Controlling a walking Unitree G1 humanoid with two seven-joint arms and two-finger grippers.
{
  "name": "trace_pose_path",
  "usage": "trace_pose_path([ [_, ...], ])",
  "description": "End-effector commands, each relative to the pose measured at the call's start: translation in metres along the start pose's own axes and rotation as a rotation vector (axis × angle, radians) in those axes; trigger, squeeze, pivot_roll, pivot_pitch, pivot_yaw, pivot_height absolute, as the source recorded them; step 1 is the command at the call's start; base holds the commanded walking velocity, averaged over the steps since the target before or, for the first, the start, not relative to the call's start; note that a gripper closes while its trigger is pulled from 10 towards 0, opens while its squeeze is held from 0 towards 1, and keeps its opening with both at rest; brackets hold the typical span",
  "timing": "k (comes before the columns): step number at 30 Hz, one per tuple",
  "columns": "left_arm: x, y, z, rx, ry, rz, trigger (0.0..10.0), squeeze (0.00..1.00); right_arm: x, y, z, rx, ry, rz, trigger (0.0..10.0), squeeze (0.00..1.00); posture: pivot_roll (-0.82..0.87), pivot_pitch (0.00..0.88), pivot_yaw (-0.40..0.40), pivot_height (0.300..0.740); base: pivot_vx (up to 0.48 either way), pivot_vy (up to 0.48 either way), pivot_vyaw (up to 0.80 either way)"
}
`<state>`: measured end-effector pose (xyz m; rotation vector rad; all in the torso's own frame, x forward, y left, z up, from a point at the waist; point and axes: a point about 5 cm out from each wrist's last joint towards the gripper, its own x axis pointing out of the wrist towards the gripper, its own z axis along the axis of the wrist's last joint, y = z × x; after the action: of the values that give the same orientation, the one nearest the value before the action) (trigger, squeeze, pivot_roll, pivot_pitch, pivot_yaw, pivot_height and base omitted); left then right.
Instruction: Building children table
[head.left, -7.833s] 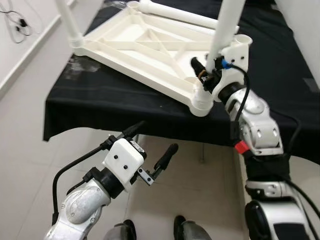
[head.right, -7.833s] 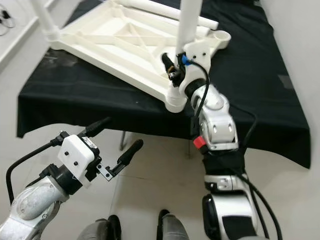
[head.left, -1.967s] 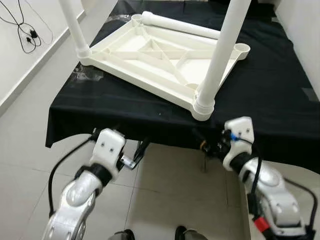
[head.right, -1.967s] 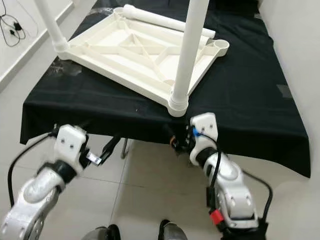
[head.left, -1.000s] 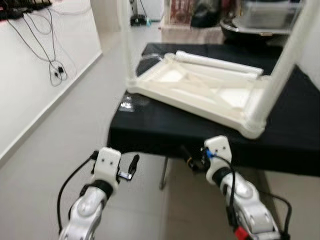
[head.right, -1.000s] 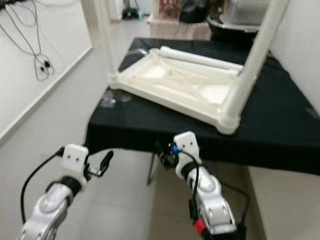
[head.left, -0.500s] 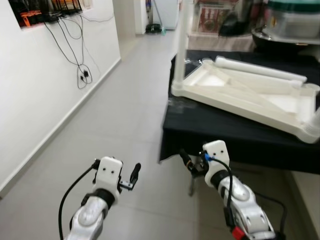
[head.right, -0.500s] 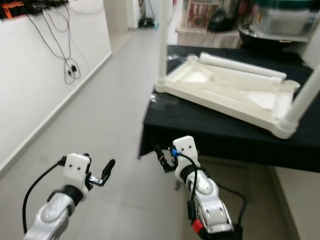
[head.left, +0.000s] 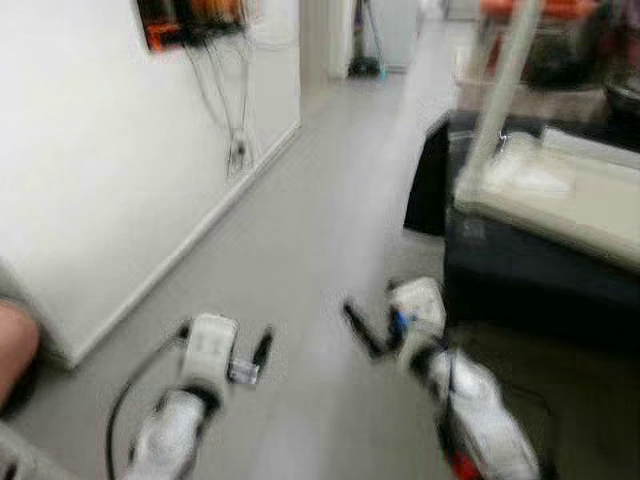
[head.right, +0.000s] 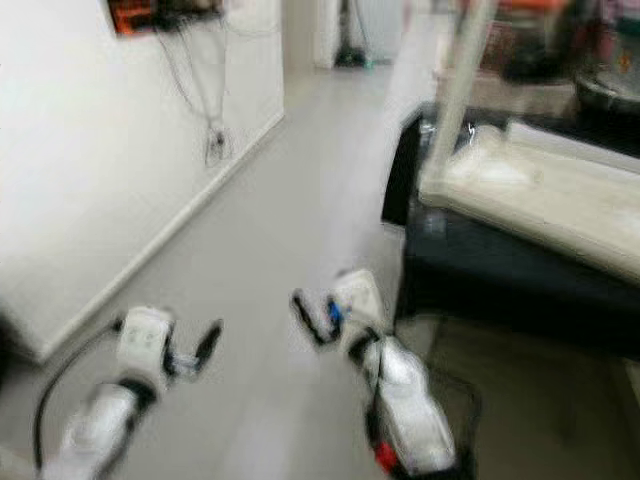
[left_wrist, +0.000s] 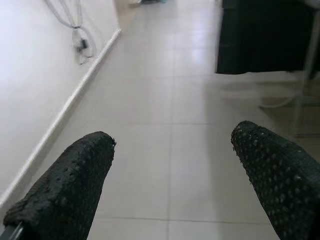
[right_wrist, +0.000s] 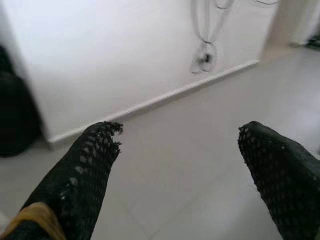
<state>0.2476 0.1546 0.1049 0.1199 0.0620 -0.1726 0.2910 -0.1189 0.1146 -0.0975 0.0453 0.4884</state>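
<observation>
Over on the far left runs a plain white wall (head.left: 90, 150) with a dark, orange-lit box (head.left: 190, 18) mounted high up and a bundle of grey cables (head.left: 235, 110) hanging from it down toward the baseboard. The pale grey tiled floor (head.left: 300, 230) stretches away along that wall into a corridor. Everything in the head views is smeared with blur.

Low in front, the robot's left gripper (head.left: 250, 358) hangs out over the bare floor, holding nothing; in the left wrist view its two black dotted fingers (left_wrist: 65, 185) stand wide apart with tiles between them. A little to the right, the right gripper (head.left: 362, 330) is also held over the floor, near the corner of the table; in the right wrist view its fingers (right_wrist: 82, 170) are likewise spread and empty, pointed at the wall and baseboard.

On the right stands a table draped in a black cloth (head.left: 520, 270). On it lies the cream plastic children's table top (head.right: 540, 200), upside down, with one white tubular leg (head.left: 505, 80) rising upright from its near left corner. Blurred clutter sits behind it.
</observation>
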Motion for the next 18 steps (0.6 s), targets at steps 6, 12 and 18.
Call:
trace_pose_path([
  [6, 0.0017, -0.0024, 0.0038, 0.008, -0.020, -0.024, 10.0, 0.00, -0.0032, -0.0072, -0.0024, -0.040, 0.022, -0.027, 10.0, 0.00, 0.01, 0.076, -0.015, 0.740, 0.358, 0.000, 0.66],
  [12, 0.0010, -0.0033, 0.0043, 0.009, -0.021, -0.032, 10.0, 0.00, -0.0034, -0.0055, -0.0021, -0.031, 0.018, -0.010, 10.0, 0.00, 0.01, 0.083, -0.016, 0.740, 0.355, 0.000, 0.31],
  [18, 0.0010, -0.0035, 0.0053, 0.008, -0.025, -0.036, 10.0, 0.00, -0.0024, -0.0072, -0.0029, -0.044, 0.036, -0.019, 10.0, 0.00, 0.01, 0.087, -0.019, 0.740, 0.351, 0.000, 0.09],
])
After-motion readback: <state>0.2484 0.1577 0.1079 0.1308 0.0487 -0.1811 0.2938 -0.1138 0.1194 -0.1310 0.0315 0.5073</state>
